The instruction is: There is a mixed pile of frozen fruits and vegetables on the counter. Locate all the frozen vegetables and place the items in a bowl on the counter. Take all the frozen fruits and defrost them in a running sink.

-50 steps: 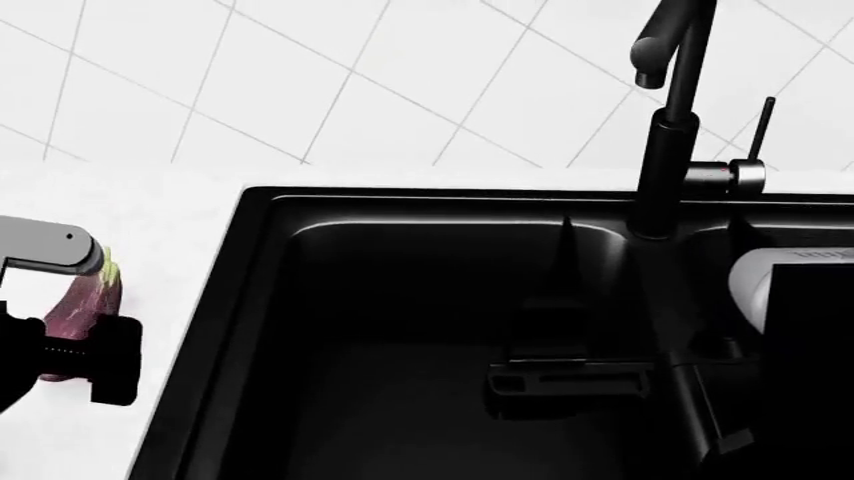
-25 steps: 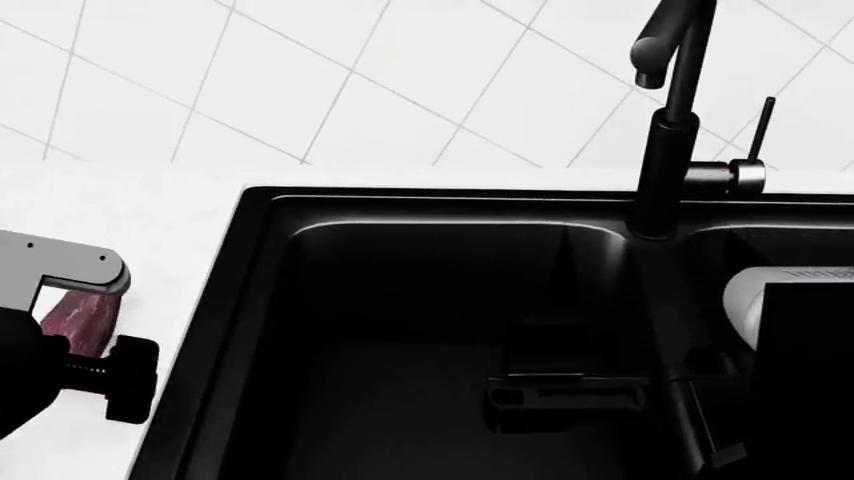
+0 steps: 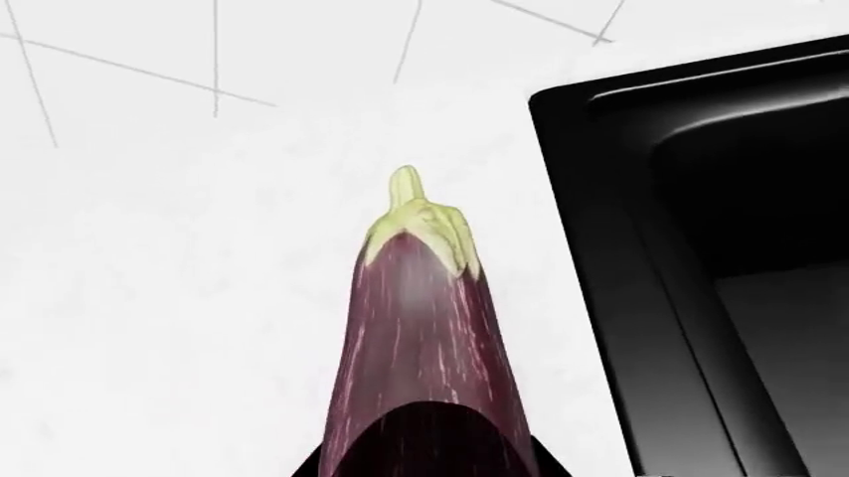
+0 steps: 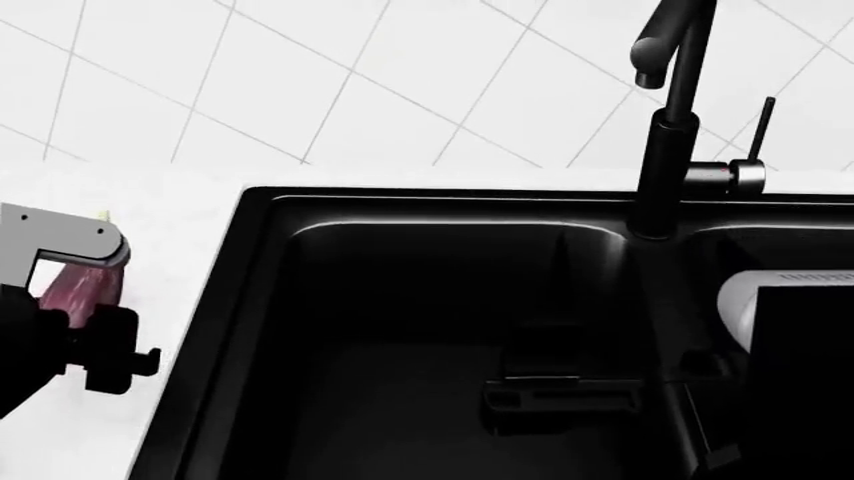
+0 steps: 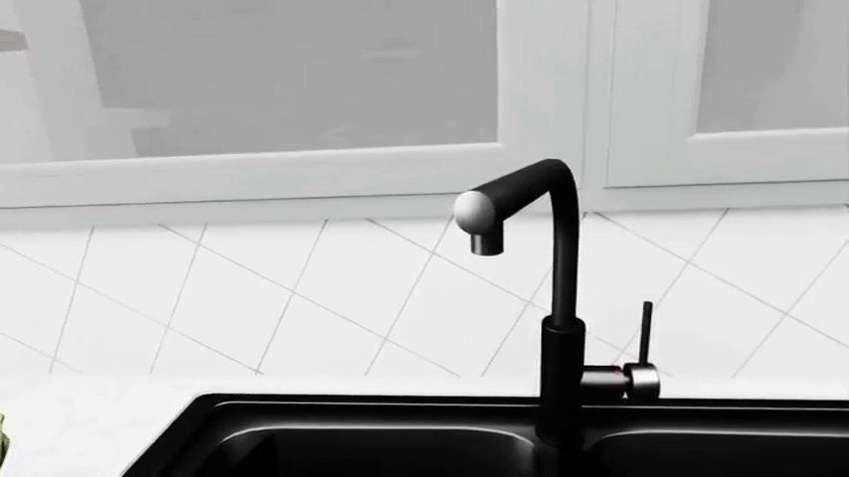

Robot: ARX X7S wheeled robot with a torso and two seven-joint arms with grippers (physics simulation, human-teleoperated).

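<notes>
- The eggplant (image 3: 424, 348) sits in the left claw (image 4: 80, 300), purple with pale streaks, its green stem cap pointing away from the wrist toward the tiled wall.
- In the left wrist view the claw's dark tips show on both sides of the eggplant's thick end, clamped on it.
- In the head view only a pink-purple patch of the eggplant (image 4: 78, 290) shows between the grey bracket and the black body of the left arm.
- The eggplant is over the white worktop (image 4: 160, 230), just beside the left rim of the black sink (image 4: 400, 330); whether it touches the worktop cannot be told.
- The sink's left basin takes up the middle of the head view, with a second basin at the right edge.
- The black tap (image 4: 667, 120) stands at the sink's back rim between the two basins, its spout turned toward the left basin, a thin lever (image 5: 646, 338) on its side.
- The right claw is hard to make out: it shows black over the sink's black left basin, beside the dark and white block of the right arm at the right edge, so its state cannot be told.
</notes>
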